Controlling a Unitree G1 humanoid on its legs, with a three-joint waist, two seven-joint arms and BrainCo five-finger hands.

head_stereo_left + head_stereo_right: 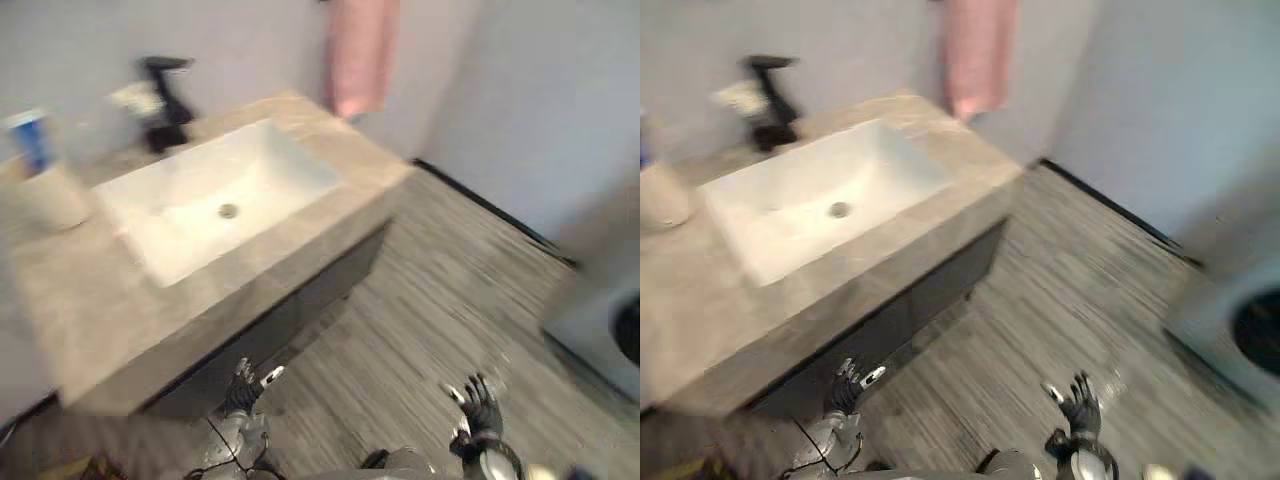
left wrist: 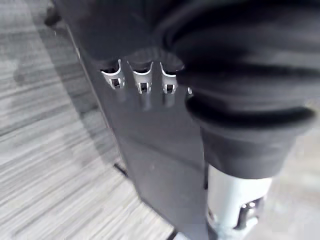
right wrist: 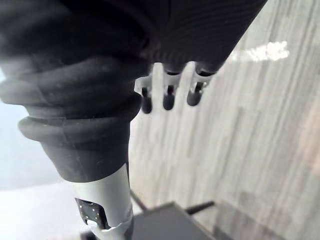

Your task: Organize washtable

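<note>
The washtable is a beige stone counter [image 1: 90,300] with a white sink [image 1: 265,165] set into it. A black faucet [image 1: 165,100] stands behind the basin, with a small pale object [image 1: 130,98] beside it. At the counter's far left a beige cup [image 1: 50,195] holds a blue-topped tube [image 1: 30,140]. My left hand [image 1: 245,385] hangs low in front of the dark cabinet [image 2: 150,140], open and holding nothing. My right hand [image 1: 478,405] is over the floor to the right, fingers spread, also holding nothing.
A pink towel [image 1: 358,55] hangs on the wall past the counter's right end. The dark cabinet [image 1: 290,320] runs under the counter. Striped wood-look floor [image 1: 440,300] stretches to the right, where a silver-grey washing machine [image 1: 610,335] stands.
</note>
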